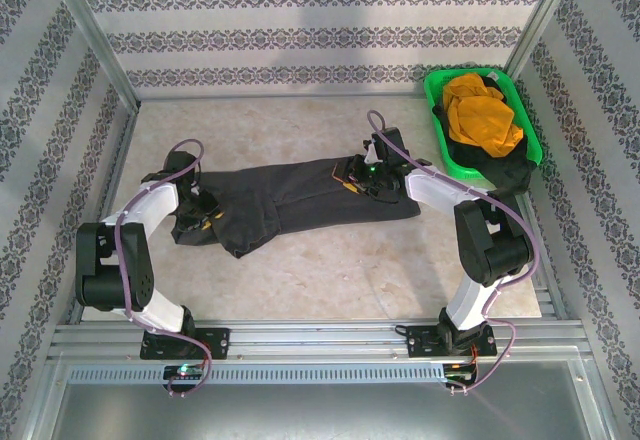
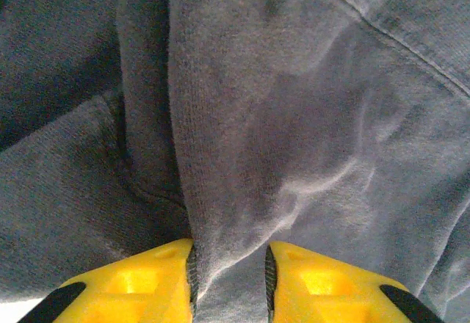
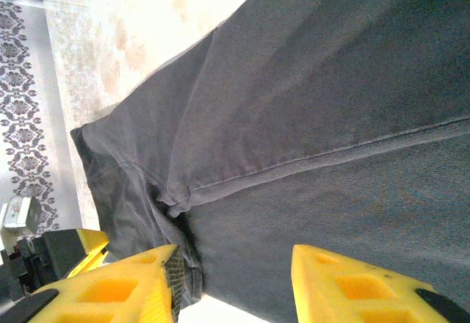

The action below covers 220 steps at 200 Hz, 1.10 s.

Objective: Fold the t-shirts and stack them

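Pale marbled table point(image 1: 330, 270) carries the charcoal t-shirt point(image 1: 290, 200), spread long between the two arms. At its left end the left end effector point(image 2: 229, 268) is part open at a raised ridge of the knit, with the yellow fingers point(image 2: 147, 279) not yet closed on the cloth. Further on, the right end effector point(image 3: 235, 264) stands released over the hem, though whether its tips press the cloth is hard to tell. Limp, light and quick to sag, this shirt is best taken at hems or seamed corners. At the far right, the green basket point(image 1: 437, 125) holds the mustard t-shirt point(image 1: 480, 115) over the black t-shirt point(image 1: 505, 170).
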Motion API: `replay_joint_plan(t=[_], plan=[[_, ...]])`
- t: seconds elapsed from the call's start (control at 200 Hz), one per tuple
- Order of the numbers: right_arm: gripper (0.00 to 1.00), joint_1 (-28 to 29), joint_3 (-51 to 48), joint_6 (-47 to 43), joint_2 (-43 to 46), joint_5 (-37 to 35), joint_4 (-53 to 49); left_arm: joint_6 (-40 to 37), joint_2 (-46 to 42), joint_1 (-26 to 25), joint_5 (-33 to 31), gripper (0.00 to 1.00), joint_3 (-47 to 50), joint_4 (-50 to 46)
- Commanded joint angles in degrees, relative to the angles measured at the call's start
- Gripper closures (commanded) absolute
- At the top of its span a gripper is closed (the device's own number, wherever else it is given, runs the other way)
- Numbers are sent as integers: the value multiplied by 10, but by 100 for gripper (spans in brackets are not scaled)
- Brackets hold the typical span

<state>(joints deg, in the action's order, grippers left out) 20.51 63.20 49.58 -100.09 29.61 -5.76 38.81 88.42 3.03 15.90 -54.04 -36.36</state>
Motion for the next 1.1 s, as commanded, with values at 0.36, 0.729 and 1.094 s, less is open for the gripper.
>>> replay_joint_plan(t=[0.36,0.729,1.094], plan=[[56,7,-16,1,15,-9,6,10,-3,-21,-2,70,-15,-19],[56,7,-15,-2,20,-13,0,-14,12,-20,-55,100,-23,-31],[56,-25,-17,-18,41,-42,-37,-40,-1,-1,-111,100,-88,-70]])
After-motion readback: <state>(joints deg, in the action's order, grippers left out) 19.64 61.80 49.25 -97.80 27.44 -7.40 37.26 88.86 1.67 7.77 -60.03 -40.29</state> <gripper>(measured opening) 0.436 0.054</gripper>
